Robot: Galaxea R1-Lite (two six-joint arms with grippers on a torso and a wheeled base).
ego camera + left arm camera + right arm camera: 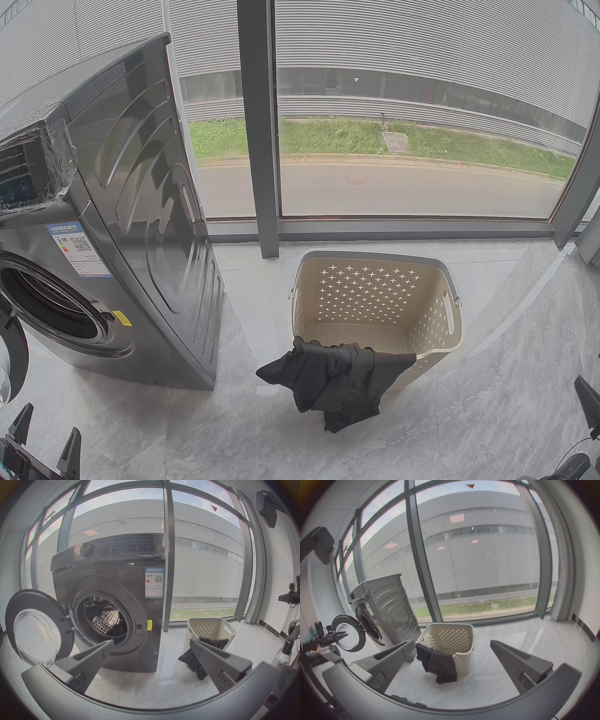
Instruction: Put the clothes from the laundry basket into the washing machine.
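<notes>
Both grippers are empty; one garment is waiting on the laundry basket (375, 255).

The left gripper (150, 643) and right gripper (451, 642) are both released, jaws spread wide, nothing between them, well apart from the basket. The black garment (340, 381) is draping over the basket's near rim, mostly hanging outside toward the floor (437, 425). The washing machine (144, 206) is standing just beside the basket, its door (37, 630) swung open. Risks, as judged: a pinch on a loose fold may be dragging the light basket over; trailing cloth may be catching on the drum opening (103, 620); the left arm may be clipping the open door.
</notes>
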